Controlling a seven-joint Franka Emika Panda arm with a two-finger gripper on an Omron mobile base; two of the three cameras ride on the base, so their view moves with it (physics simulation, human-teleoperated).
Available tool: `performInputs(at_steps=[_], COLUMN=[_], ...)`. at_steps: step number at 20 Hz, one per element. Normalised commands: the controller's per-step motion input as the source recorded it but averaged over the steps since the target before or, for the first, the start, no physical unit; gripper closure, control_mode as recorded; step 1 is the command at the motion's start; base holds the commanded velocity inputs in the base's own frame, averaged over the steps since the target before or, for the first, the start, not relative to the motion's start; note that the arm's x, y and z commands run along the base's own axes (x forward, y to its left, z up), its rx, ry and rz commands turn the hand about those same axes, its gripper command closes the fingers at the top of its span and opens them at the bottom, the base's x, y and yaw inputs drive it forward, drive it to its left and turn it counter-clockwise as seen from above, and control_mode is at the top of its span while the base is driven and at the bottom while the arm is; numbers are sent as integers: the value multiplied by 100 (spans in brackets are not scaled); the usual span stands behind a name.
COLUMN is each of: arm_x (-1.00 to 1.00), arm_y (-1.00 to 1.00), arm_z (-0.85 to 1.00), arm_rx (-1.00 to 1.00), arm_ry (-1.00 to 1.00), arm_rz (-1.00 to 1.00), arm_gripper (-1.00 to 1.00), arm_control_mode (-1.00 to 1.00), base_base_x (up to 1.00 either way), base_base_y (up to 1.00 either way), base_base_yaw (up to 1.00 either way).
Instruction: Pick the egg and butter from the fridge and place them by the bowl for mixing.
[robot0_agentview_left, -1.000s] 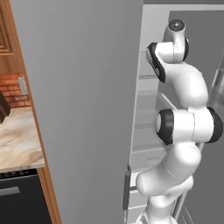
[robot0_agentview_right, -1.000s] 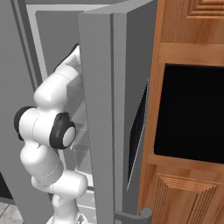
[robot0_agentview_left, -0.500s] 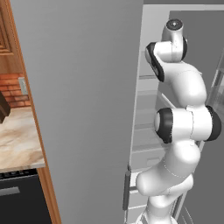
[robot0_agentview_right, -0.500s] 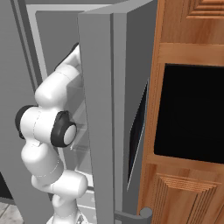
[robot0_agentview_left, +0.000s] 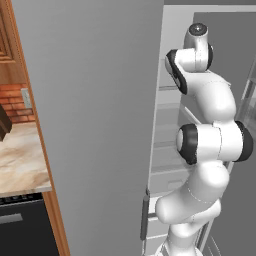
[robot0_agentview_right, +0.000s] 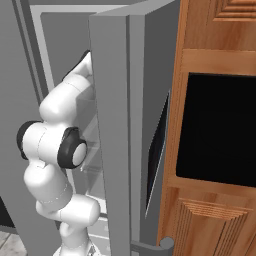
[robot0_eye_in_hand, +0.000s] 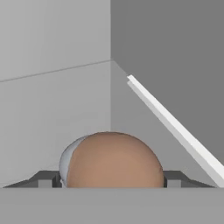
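Seen from the hand camera, the brown egg (robot0_eye_in_hand: 114, 160) sits large between the gripper (robot0_eye_in_hand: 112, 179) fingertips (robot0_eye_in_hand: 47, 179), which stand apart on either side of it; contact cannot be told. Both base views instead show the white arm (robot0_agentview_left: 210, 145) reaching into the open grey fridge (robot0_agentview_right: 112, 125), posed as a second earlier. A wooden cabinet (robot0_agentview_right: 215, 125) stands right, a marble counter (robot0_agentview_left: 20, 160) left.

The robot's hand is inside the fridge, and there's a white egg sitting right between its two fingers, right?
Almost. The egg is brown, not white; the hand view shows its tan shell close up. The rest holds: it sits between the two fingers of the gripper, inside the fridge.
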Motion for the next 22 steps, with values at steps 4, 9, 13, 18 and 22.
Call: performInputs(at_steps=[4, 9, 13, 18, 22], arm_x=[-13, -38, -46, -46, -52], arm_y=[0, 10, 17, 29, 20], arm_z=[-4, 0, 3, 16, 31], arm_rx=[0, 3, 6, 11, 8], arm_ry=[-2, -11, -4, 0, 0], arm_rz=[0, 0, 0, 0, 0], arm_gripper=[100, 100, 100, 100, 100], arm_control_mode=[-100, -100, -100, -100, -100], base_base_x=[0, 0, 0, 0, 0], base_base_y=[0, 0, 0, 0, 0], base_base_yaw=[0, 0, 0, 0, 0])
